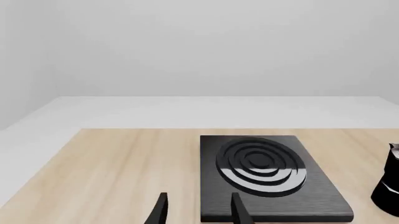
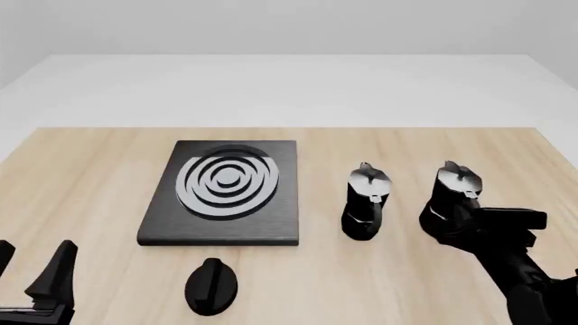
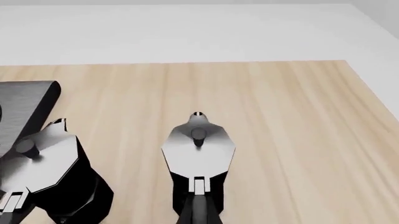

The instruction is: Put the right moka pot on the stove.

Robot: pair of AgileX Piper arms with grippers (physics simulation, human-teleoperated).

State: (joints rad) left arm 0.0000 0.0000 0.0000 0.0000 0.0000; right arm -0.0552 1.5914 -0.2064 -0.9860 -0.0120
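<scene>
- Starting from the left edge of the desk (image 2: 99, 162), the left gripper (image 2: 36, 267) hangs low at the near corner, its jaws spread apart and holding nothing, well apart from everything else.
- Next along, the stove (image 2: 226, 193) lies flat, its ringed burner bare; nothing sits on it.
- Just in front of the stove, a small black knob (image 2: 211, 286) rests on the desk, close to the stove's near edge but outside a direct line from the pots.
- Further right stands the slimmer pot (image 2: 366, 203) with the brighter top, upright, between the stove and the target. I judge it the main obstacle: a straight slide leftward would knock it, so the load needs lifting over or around.
- Right of that stands the right moka pot (image 2: 454, 203), upright on the desk, its handle turned toward the arm.
- Being rigid metal, faceted and probably smooth, it looks stiff, fairly hefty and top-heavy; the handle or the narrow waist seems the surest hold.
- Furthest right, the right gripper (image 2: 470, 220) sits right against the pot's handle side; whether its jaws are clenched or apart cannot be told.
</scene>
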